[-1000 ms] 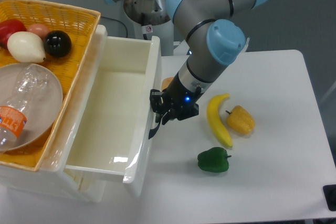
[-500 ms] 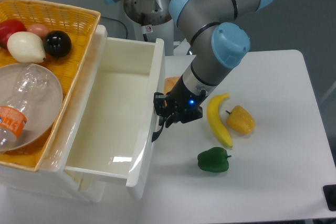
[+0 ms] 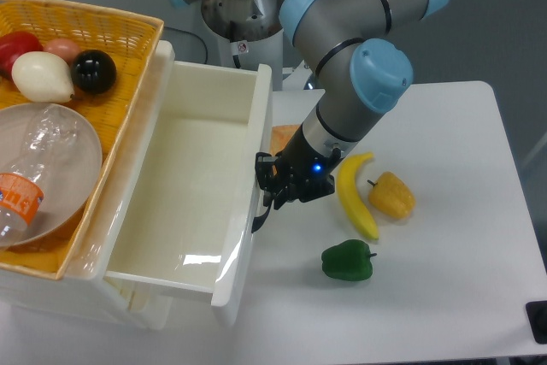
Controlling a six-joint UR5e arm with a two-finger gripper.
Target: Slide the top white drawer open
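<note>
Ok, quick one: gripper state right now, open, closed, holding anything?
Gripper: closed on the curved black handle of the top white drawer, which is pulled well out.

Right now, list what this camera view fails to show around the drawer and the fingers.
- Black handle: mostly hidden behind the top white drawer front and the gripper.
- Fingers: dark and overlapping, so grip unclear.
- Lower drawer: covered by the open one.
- Orange item: largely behind the arm.
- Plastic bottle: cut by left edge.
</note>
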